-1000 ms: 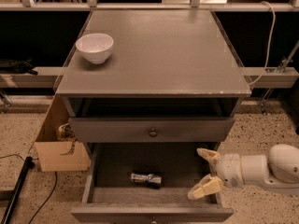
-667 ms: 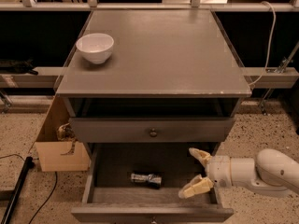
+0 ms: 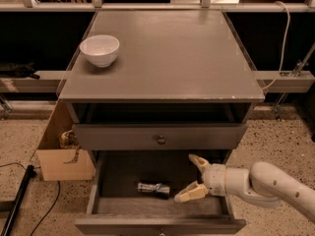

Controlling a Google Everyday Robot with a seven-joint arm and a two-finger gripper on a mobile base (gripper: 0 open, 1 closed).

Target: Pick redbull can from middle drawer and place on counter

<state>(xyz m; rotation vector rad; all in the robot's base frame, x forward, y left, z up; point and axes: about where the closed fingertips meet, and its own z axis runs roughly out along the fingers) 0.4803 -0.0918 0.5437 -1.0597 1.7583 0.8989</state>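
Note:
The redbull can [image 3: 153, 189] lies on its side on the floor of the open middle drawer [image 3: 118, 177], left of centre. My gripper [image 3: 194, 178] is open inside the drawer, just right of the can and apart from it. One cream finger [image 3: 198, 162] points up-left; the other lies lower near the can's right end. My white arm [image 3: 266, 185] reaches in from the lower right. The grey counter [image 3: 167, 53] tops the cabinet. The upper drawer [image 3: 160, 137] with a round knob is closed.
A white bowl [image 3: 100, 49] stands at the counter's left rear. A cardboard box [image 3: 64, 151] sits on the speckled floor left of the cabinet. A black cable and pole [image 3: 17, 200] lie at the lower left. A rail with a cable [image 3: 283, 75] runs behind right.
My gripper has moved left across the drawer toward the can, staying open. The can has not moved.

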